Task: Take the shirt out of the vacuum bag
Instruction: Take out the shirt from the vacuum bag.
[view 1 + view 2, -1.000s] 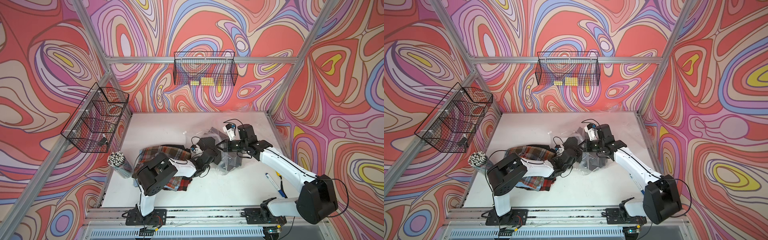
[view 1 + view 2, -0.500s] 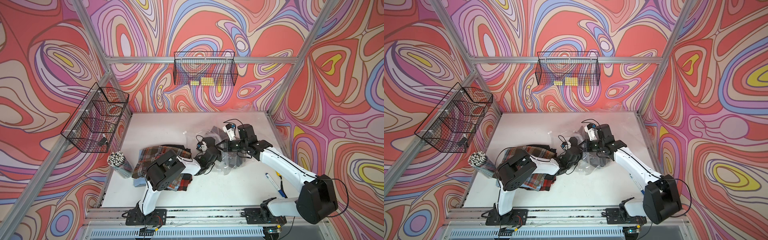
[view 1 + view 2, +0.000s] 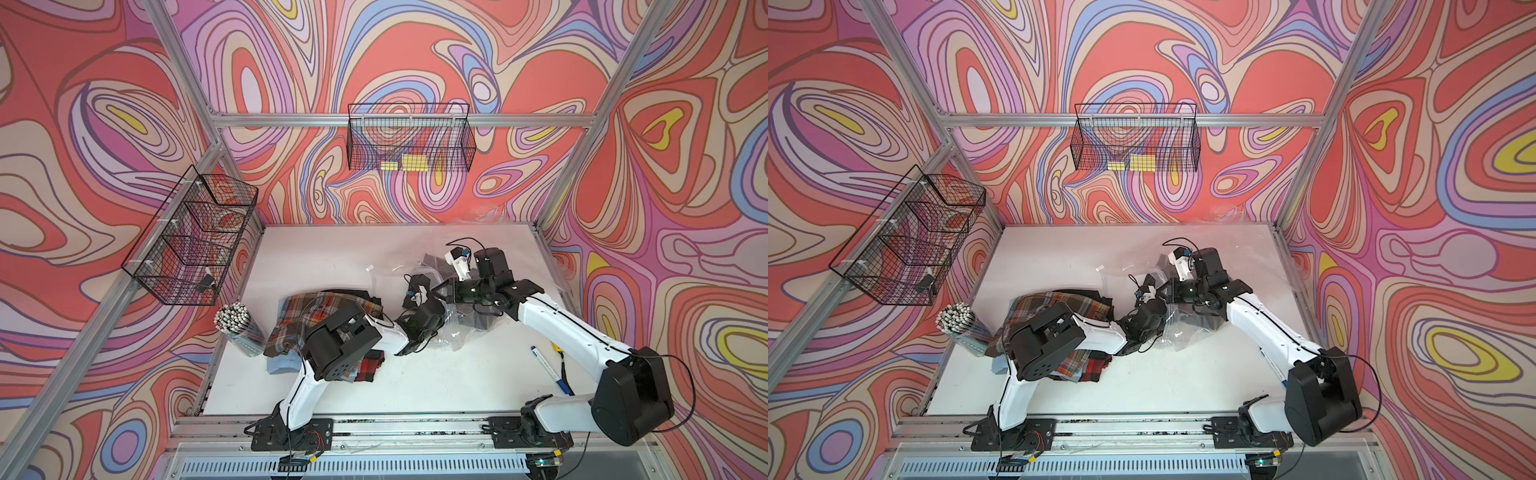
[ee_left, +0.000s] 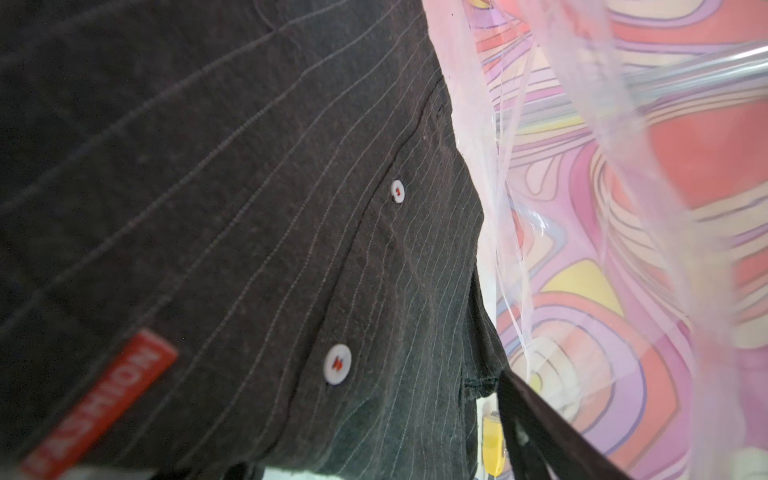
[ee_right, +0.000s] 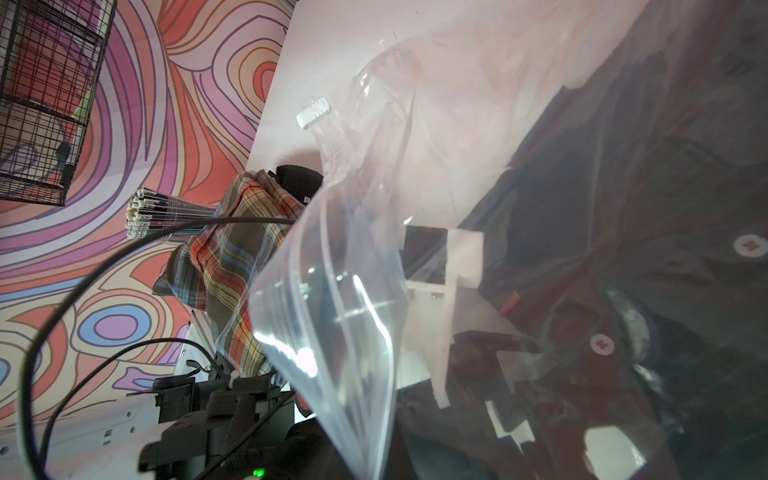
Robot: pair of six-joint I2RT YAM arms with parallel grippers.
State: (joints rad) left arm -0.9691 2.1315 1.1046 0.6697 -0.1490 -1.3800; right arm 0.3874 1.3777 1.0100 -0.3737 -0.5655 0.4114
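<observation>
White table carries the vacuum bag, with the dark pinstriped shirt not yet out of it. Right pincer appears clamped on the bag's film, holding its mouth up. Left pincer, jaws apart, sits inside the bag against the shirt. Gripping and pulling it out remain.

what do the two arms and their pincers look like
Both match: the left arm and right arm have glossy white shells between chunky black joint housings, on black base plates. Thin black cables loop around them. The left pincer and right pincer are black; a white block sits by the right one.
</observation>
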